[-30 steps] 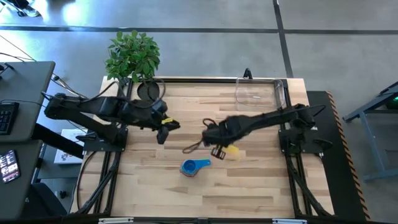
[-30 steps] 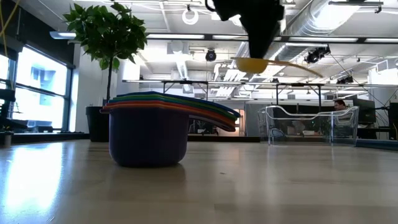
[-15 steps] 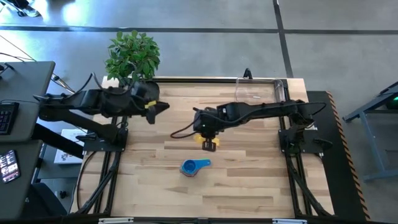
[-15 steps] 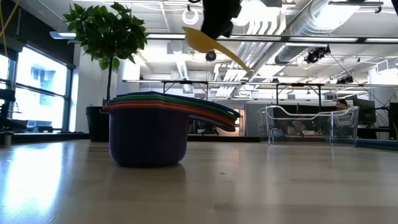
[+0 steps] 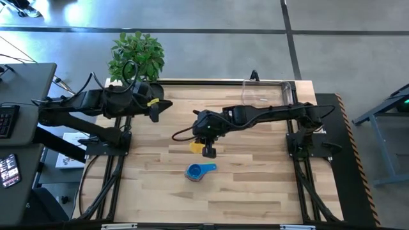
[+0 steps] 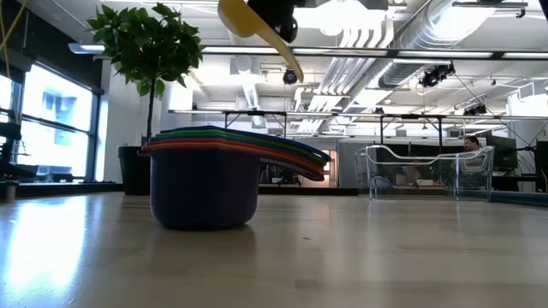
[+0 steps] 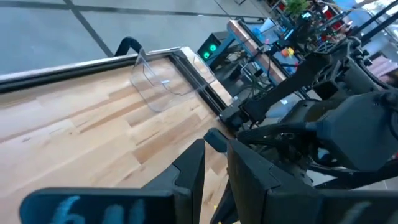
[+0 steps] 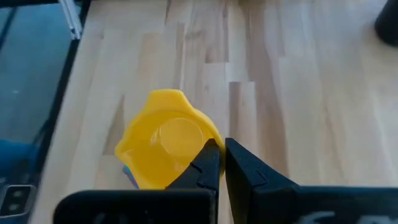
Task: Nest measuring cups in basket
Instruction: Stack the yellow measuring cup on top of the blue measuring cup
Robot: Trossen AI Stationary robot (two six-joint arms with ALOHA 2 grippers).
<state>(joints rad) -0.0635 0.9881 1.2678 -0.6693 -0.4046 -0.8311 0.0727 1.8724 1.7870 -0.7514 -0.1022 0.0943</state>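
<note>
A yellow measuring cup (image 5: 197, 147) is carried high above the table by my right gripper (image 5: 208, 151), near the table's middle. In the low view the yellow cup (image 6: 244, 19) hangs above the nested stack of cups (image 6: 205, 184), which rests by its purple bottom cup on the table. From above, the stack (image 5: 199, 171) shows blue on top, just nearer than the right gripper. The clear basket (image 5: 265, 94) stands at the far right corner. My left gripper (image 5: 156, 108), slightly open and empty, is drawn back by the far left edge. My right gripper pinches the yellow cup's handle (image 8: 208, 148) between its two fingers, right behind the bowl (image 8: 165, 146), coming from above and pointing down. The cup is lifted clear and tilted, its handle's free end (image 6: 294, 68) slanting down.
A black plant pot (image 5: 151, 92) with a leafy plant (image 5: 136, 56) stands at the far left corner, behind the left gripper. A cable (image 5: 182, 135) loops in the air beside the right gripper. Bare wood lies along the near edge.
My right gripper has carried the yellow cup toward the table's left, and it now hangs over the stack's far side; the cup has tipped, its handle now slanting down. My left arm has drawn back toward the far left corner by the plant pot.
</note>
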